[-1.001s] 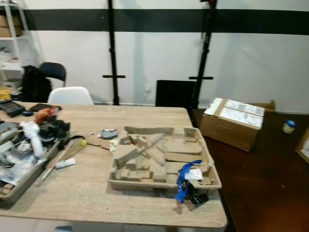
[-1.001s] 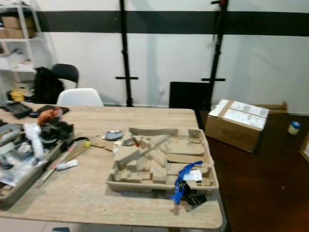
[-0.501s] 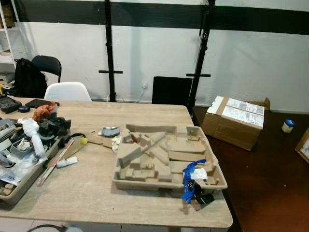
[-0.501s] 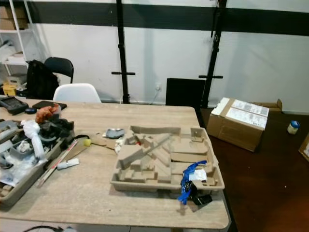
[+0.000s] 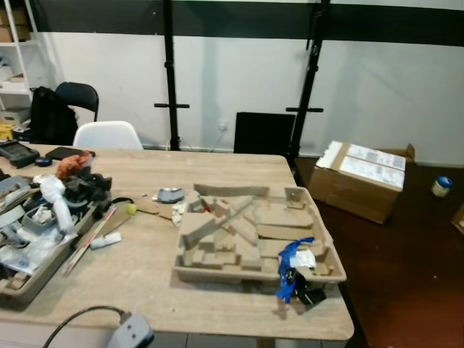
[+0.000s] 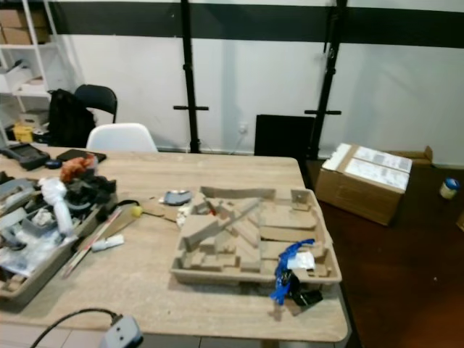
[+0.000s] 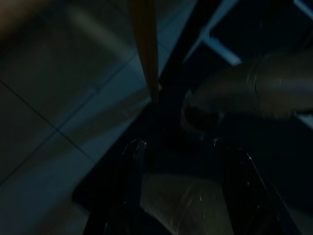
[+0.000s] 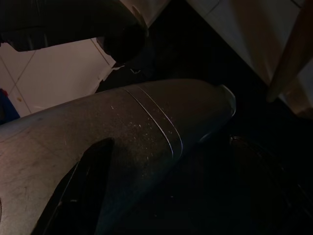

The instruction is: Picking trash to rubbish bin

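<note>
I see the moulded pulp tray (image 5: pixel 255 235) in the centre of the frame, lying flat on the wooden table (image 5: pixel 145 290) towards its right end; I judge it the likeliest trash here, though no rubbish bin is anywhere I can make out; it looks light and stiff but crushable, a rough fibre surface that should not slip, so I would pinch the raised outer wall along the near edge and not the thin inner ribs, which may tear; at its lower right corner a blue strap (image 5: pixel 288 262) with a white tag and a black clip (image 5: pixel 308 296) hangs over the table edge; that bundle looks soft and floppy, best taken at the clip; a crate of clutter (image 5: pixel 32 239) fills the lower left of the frame, and a cardboard box (image 5: pixel 360 180) stands on the dark floor at right; both arms are moving, and their wrist views are very dark; I make out the left gripper (image 7: pixel 183 196) over floor tiles, but I cannot tell whether either gripper is spread or closed, and I see nothing held
</note>
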`<state>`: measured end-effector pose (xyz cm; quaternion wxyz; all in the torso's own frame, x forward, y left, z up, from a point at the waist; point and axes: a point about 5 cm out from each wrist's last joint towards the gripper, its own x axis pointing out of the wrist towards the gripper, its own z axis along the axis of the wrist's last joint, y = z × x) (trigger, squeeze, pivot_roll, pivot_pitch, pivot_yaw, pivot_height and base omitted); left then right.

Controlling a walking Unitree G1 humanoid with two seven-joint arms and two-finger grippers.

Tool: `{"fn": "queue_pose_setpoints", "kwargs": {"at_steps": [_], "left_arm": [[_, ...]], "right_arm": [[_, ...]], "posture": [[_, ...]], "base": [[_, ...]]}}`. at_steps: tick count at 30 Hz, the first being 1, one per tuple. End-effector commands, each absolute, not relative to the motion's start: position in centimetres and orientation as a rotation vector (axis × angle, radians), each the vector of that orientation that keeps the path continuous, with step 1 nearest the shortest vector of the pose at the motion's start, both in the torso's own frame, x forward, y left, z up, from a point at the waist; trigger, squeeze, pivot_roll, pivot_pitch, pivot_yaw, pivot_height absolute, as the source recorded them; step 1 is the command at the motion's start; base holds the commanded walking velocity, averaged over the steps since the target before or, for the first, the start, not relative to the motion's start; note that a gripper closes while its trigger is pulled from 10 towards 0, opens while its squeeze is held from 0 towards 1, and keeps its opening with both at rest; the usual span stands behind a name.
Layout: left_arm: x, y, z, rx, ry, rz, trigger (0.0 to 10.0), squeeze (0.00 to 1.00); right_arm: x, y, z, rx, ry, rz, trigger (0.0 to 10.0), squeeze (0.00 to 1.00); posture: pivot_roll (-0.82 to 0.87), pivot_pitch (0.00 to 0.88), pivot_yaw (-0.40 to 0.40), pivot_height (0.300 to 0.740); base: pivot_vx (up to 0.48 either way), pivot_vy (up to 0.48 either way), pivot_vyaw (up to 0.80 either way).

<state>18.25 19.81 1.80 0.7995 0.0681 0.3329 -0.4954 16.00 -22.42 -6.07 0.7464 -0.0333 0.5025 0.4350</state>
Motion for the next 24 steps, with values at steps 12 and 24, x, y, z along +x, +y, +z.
{"fn": "queue_pose_setpoints", "kwargs": {"at_steps": [12, 24], "left_arm": [[17.6, 19.8, 4.9, 0.123, 0.716, -1.103, 10.0, 0.00], [18.8, 20.0, 5.6, 0.192, 0.698, -1.085, 10.0, 0.00]], "right_arm": [[14.7, -21.2, -4.4, 0.087, 1.047, 1.243, 10.0, 0.00], [12.7, -25.4, -3.9, 0.082, 1.183, 1.156, 10.0, 0.00]], "posture": [[0.11, 0.000, -0.034, 0.740], [0.09, 0.000, -0.028, 0.740]], "base": [[0.000, 0.000, 0.00], [0.000, 0.000, 0.00]]}}
